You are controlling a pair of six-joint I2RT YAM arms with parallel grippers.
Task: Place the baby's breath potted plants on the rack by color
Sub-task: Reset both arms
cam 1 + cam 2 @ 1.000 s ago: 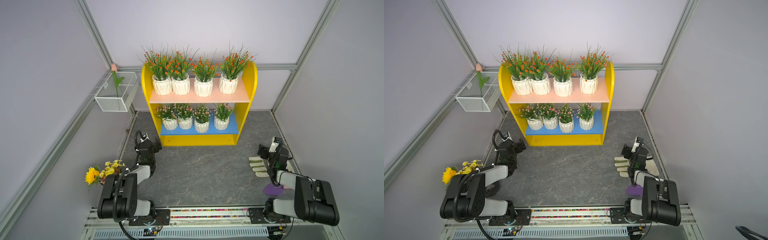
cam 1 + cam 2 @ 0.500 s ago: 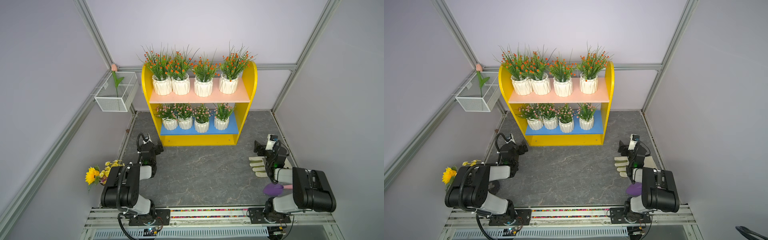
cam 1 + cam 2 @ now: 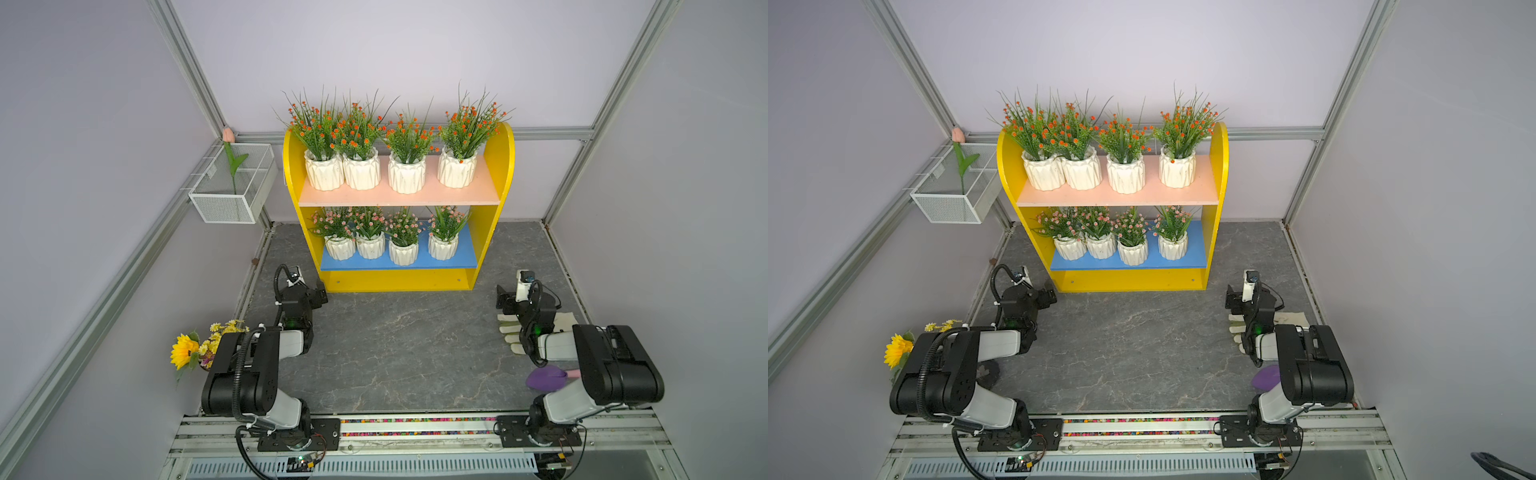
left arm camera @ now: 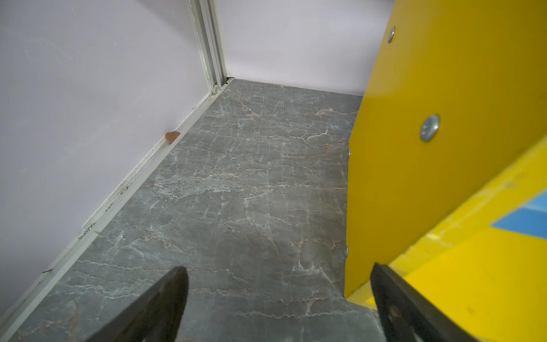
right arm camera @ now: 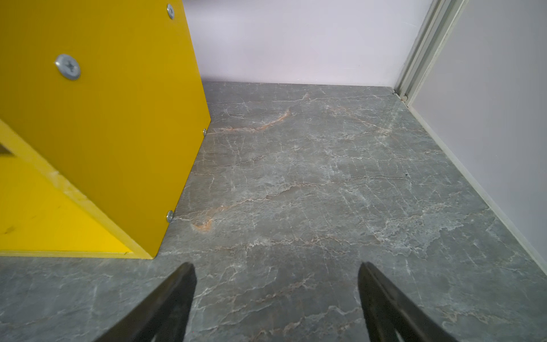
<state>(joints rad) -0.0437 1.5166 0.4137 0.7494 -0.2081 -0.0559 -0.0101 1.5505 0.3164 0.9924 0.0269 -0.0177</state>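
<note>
Orange-blossomed baby's breath potted plants [image 3: 406,174] line the peach upper board [image 3: 478,193] of the rack [image 3: 500,174], pink-blossomed ones [image 3: 403,252] its blue lower board [image 3: 465,254], ahead of and between the left tool [image 4: 278,268] and the right tool [image 5: 276,265], both spread wide and empty.

Left end effector [image 4: 278,269] and right end effector [image 5: 276,266] both gape empty, held low.

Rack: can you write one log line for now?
rack: orange plants top, pink plants bottom | left gripper: open, empty | right gripper: open, empty
</note>
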